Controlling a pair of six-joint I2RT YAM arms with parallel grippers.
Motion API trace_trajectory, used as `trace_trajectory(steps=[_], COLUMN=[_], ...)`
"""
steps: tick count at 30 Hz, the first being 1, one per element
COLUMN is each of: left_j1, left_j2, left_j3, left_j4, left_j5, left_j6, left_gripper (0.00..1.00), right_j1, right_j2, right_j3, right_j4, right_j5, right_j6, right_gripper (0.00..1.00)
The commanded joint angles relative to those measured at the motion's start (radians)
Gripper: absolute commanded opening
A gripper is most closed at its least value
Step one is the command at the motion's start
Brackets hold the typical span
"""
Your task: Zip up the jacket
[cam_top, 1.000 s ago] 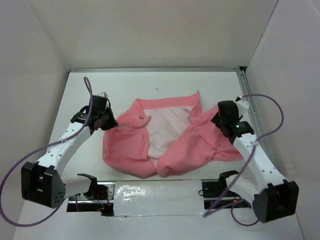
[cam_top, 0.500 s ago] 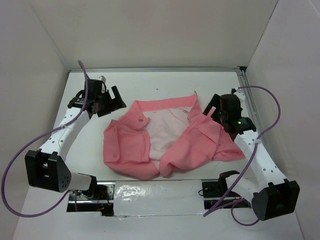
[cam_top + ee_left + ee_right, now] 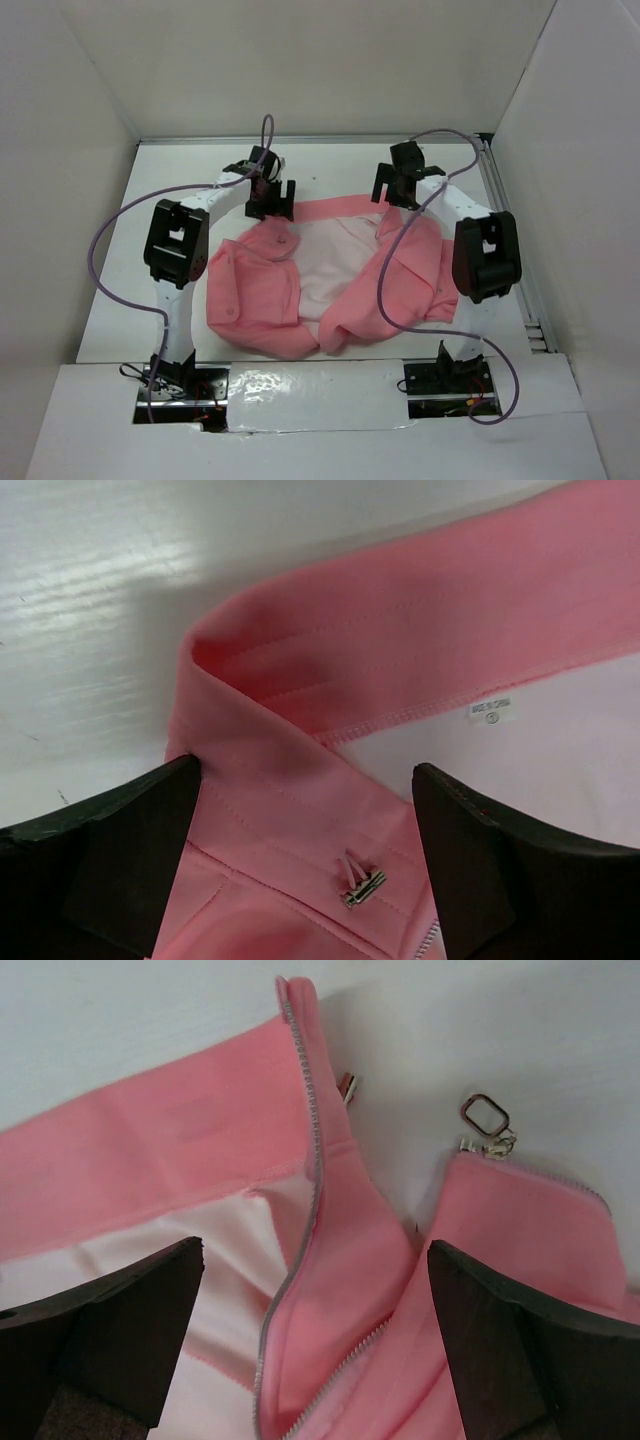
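left tool [image 3: 271, 206] spread | right tool [image 3: 393, 194] spread | jacket [image 3: 260, 290] unzipped, long axis near-to-far, collar [image 3: 335, 208] pointing far

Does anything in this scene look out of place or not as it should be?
The jacket lies open and crumpled, with the pale lining facing up. One front panel is folded over diagonally, and the zipper halves sit apart, not lined up.

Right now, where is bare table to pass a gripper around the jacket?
Bare table along the back wall beyond the jacket, and between the left arm and left wall. Crowded at its far edge, under left gripper and right gripper.
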Motion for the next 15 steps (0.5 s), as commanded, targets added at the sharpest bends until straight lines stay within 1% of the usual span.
trace_trajectory(steps=[1,2,4,5,6,7,8,9,10,11,13,14,15], left_j1=[0.007,0.007,0.012,0.015,0.017,0.017,0.018,0.018,0.017,0.014,0.006,-0.002,-0.005], left_j2=[-0.006,-0.011,-0.009,-0.009,-0.006,-0.003,0.001,0.004,0.009,0.006,-0.027,-0.047,-0.102], left_j3=[-0.003,-0.036,-0.059,-0.070,-0.070,-0.066,-0.057,-0.040,-0.002,0.015,0.060,0.072,0.080], left_j4=[-0.010,-0.003,0.022,0.028,0.031,0.037,0.042,0.030,0.022,0.020,0.019,0.017,0.017], left_j5=[0.007,0.013,0.034,0.041,0.045,0.065,0.067,0.064,0.061,0.055,0.020,-0.026,-0.039], left_j6=[0.046,0.046,0.043,0.039,0.036,0.036,0.029,0.022,0.025,0.026,0.023,0.020,0.017], left_gripper=[0.99,0.98,0.82,0.60,0.49,0.38,0.07,0.00,0.00,0.00,0.00,0.00,0.00], right_j1=[-0.005,-0.003,-0.005,-0.005,-0.005,-0.005,-0.006,-0.006,-0.009,-0.009,-0.009,-0.003,0.001], right_j2=[0.092,0.114,0.170,0.183,0.195,0.212,0.216,0.217,0.210,0.200,0.139,0.068,0.025], right_j3=[0.103,0.117,0.157,0.169,0.175,0.178,0.186,0.187,0.187,0.187,0.186,0.175,0.166], right_j4=[-0.055,-0.063,-0.094,-0.097,-0.099,-0.099,-0.100,-0.096,-0.091,-0.089,-0.083,-0.079,-0.073], right_j5=[-0.018,-0.027,-0.032,-0.038,-0.047,-0.060,-0.060,-0.057,-0.052,-0.032,-0.025,0.013,0.044], right_j6=[-0.025,-0.022,-0.007,-0.001,-0.001,-0.001,0.004,0.015,0.019,0.027,0.021,0.016,0.015], right_gripper=[1.00,1.00,0.99,0.96,0.86,0.77,0.66,0.35,0.12,0.00,0.00,0.00,0.00])
